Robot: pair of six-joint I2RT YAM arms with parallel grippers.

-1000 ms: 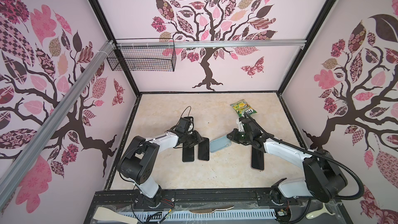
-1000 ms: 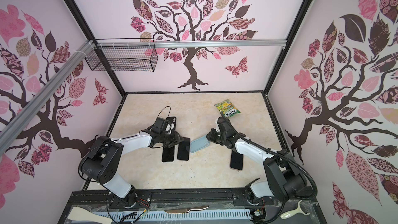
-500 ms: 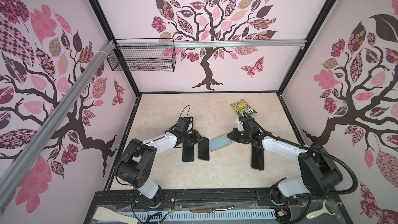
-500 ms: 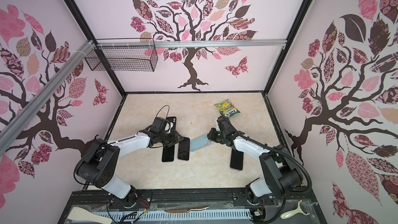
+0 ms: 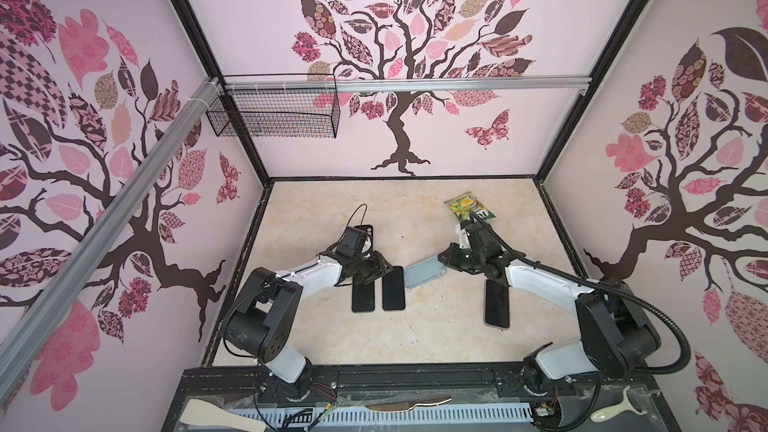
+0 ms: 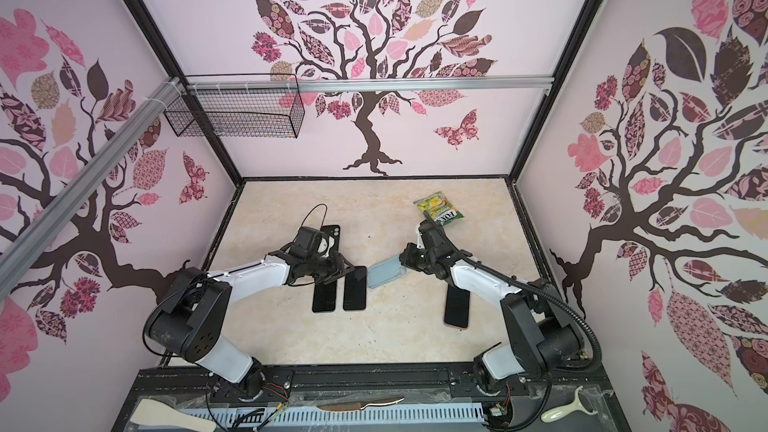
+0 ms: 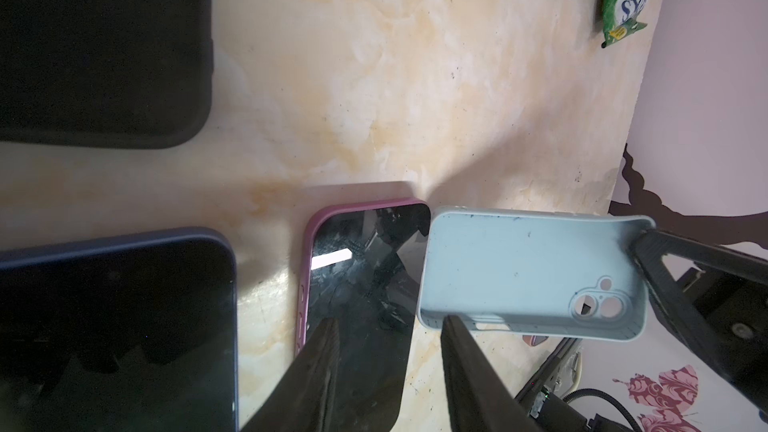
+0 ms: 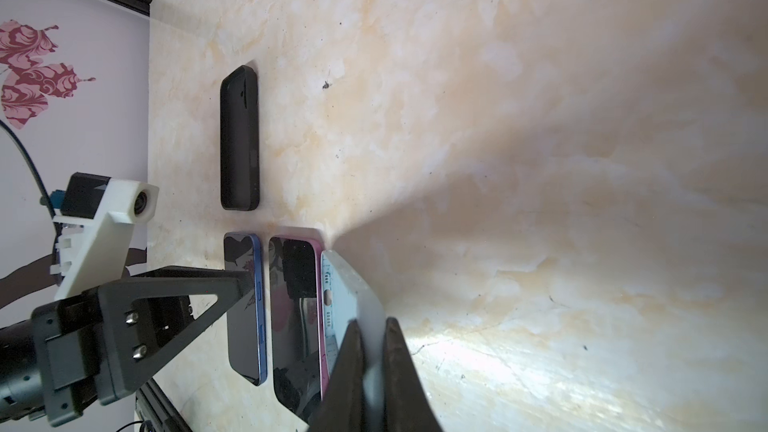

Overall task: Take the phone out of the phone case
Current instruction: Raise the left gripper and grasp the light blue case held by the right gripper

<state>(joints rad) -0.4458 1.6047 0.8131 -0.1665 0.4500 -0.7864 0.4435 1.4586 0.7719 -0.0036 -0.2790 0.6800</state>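
Note:
An empty pale blue phone case (image 5: 424,272) (image 6: 386,276) (image 7: 528,268) sits mid-table, tilted up on one short end. My right gripper (image 5: 444,258) (image 8: 372,322) is shut on the wall at its camera-hole end. A pink-edged phone (image 5: 393,288) (image 7: 365,268) (image 8: 293,326) lies face up beside the case. My left gripper (image 5: 376,272) (image 7: 388,322) hangs open just above it. One finger is over the screen and the other is past the phone's edge, by the case's rim. A blue-edged phone (image 5: 363,295) (image 7: 116,326) lies alongside the pink one.
A third dark phone (image 5: 496,305) lies under my right forearm. A black case (image 5: 368,228) (image 8: 240,139) lies behind my left wrist. A green snack packet (image 5: 469,207) sits at the back right. A wire basket (image 5: 274,114) hangs on the back wall.

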